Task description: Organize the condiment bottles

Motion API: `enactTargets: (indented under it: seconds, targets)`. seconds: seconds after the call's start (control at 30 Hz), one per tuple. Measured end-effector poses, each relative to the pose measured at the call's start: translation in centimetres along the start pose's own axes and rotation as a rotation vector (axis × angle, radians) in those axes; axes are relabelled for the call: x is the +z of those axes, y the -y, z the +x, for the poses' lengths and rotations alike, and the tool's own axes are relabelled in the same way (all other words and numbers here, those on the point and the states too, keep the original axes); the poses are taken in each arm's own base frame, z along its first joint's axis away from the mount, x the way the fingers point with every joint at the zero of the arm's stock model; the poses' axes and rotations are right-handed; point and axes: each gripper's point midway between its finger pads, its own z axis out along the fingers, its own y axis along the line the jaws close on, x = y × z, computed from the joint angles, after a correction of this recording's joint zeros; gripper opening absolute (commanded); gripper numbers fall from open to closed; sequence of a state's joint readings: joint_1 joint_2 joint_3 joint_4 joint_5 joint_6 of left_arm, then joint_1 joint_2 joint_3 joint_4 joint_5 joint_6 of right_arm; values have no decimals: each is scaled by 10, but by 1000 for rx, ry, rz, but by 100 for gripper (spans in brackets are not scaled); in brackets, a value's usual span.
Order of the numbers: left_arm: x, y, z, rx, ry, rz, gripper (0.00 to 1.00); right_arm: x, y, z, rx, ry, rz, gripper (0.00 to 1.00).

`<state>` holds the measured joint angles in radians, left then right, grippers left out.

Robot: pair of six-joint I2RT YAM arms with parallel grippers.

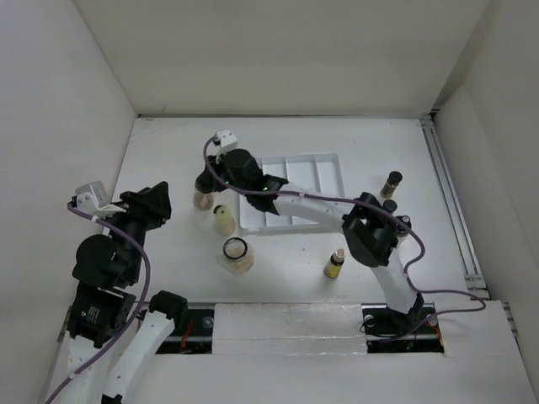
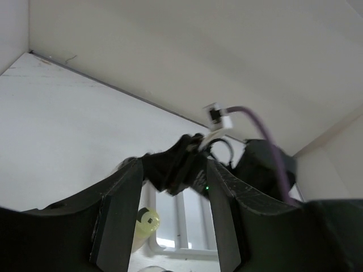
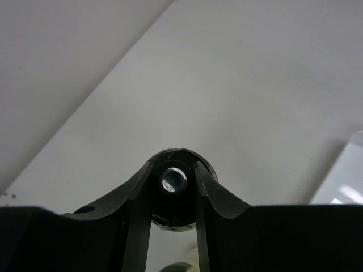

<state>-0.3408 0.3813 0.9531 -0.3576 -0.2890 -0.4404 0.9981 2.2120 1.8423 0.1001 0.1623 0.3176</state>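
Since R tool (image 3: 173,170) is clamped on the bottle (image 3: 173,184) by its cap only, a tilted lift cd slip it; L tool (image 2: 173,164) apart, empty.

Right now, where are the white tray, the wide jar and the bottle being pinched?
white tray (image 1: 327,172), top view, a bare compartment at its far right.
wide jar (image 1: 237,250), top view, its round top.
pinched bottle (image 3: 173,204), right wrist view, its dark round cap.

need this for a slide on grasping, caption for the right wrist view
right claw closed on a black-capped bottle, cap seen end-on, white table beyond, tray corner at right
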Motion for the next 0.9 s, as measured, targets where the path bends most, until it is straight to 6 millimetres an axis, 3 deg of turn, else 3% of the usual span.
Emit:
enactTargets:
  seconds: [0.13,0.23,0.33,0.43,0.53,0.7,0.8,0.9]
  targets:
    - [3,5,1,-9,1,28,49,-35,47,-68,117,131,11,18]
    - [8,7,14,-6,-29,45,50,-67,91,-121,168,255,58,18]
    - [20,7,36,1,-87,50,50,-90,128,-150,183,345,117,18]
    - [31,4,64,15,-170,49,50,-98,147,-143,181,349,165,18]
    - [39,2,87,27,-246,46,50,-98,162,-114,170,291,208,18]
    - [48,4,108,41,-325,52,50,-107,200,-72,123,184,331,16]
    - [52,3,118,53,-359,52,50,-122,225,-65,94,163,433,16]
    - [53,3,123,64,-379,54,50,-143,247,-71,82,180,524,16]
